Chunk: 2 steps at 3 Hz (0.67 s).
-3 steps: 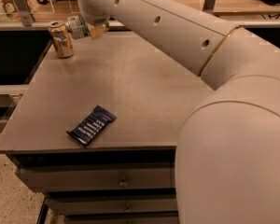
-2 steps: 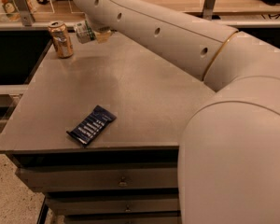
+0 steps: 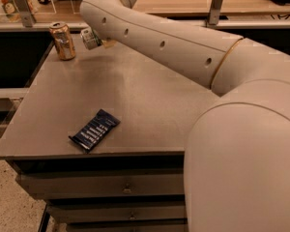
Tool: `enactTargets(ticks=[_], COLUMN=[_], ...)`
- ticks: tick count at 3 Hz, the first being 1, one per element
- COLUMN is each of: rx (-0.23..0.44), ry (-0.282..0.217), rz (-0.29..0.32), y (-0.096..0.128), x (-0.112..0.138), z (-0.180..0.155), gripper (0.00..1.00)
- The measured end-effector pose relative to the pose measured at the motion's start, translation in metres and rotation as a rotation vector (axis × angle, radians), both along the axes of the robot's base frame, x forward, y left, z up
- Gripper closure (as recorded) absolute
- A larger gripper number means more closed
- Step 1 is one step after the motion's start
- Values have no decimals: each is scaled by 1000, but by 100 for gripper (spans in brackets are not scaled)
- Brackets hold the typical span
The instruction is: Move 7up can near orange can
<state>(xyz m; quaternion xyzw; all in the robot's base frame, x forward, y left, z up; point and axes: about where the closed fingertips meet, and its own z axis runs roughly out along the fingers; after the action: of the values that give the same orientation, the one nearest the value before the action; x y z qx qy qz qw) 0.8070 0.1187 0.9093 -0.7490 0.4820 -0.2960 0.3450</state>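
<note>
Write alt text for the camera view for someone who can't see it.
A white robot arm reaches across a grey table, its gripper, mostly hidden behind the arm, at a 7up can just beside an orange can in the far left corner. A blue packet lies near the front edge.

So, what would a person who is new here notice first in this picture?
The big white robot arm fills the right and top of the view. Its tool is at the grey table's far left corner with the small silvery-green can, just right of the upright orange-gold can. A dark blue flat packet lies near the front edge.
</note>
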Motion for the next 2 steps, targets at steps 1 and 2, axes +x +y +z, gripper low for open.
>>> enactTargets(ticks=[1,2], rx=[22,68], ry=[0,3], rz=[61,147], y=[14,33], x=[6,10], z=[-12,-21], gripper=[100,100])
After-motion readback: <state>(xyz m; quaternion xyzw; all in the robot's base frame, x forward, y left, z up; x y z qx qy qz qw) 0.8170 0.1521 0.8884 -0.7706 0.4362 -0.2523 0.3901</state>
